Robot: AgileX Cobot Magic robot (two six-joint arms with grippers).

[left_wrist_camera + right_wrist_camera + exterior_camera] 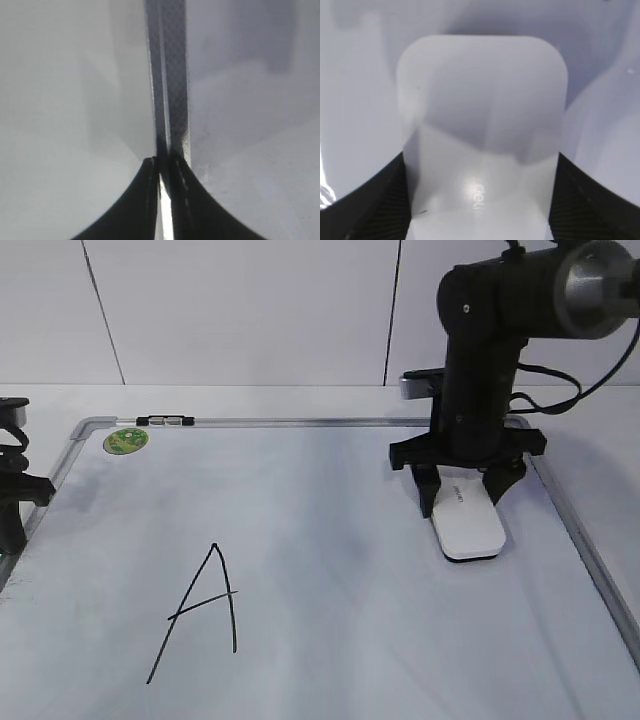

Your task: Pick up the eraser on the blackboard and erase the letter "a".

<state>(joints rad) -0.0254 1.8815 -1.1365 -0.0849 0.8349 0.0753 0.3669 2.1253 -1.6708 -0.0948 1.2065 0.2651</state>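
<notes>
At the far left edge, the left pincer [162,167] sits over the blackboard's metal frame [172,90], its fingers pressed together on nothing. A green sticker [126,441] marks the far left corner of the blackboard [330,570]; a capital "A" [200,610] stands near left. On the right, the right pincer [462,498] grips the white eraser [465,523] by its sides, flat on the board.

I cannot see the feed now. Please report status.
Right gripper straddling eraser on blackboard. Left gripper shut, idle at frame. Only capital "A" visible. Nothing blocking.
</notes>
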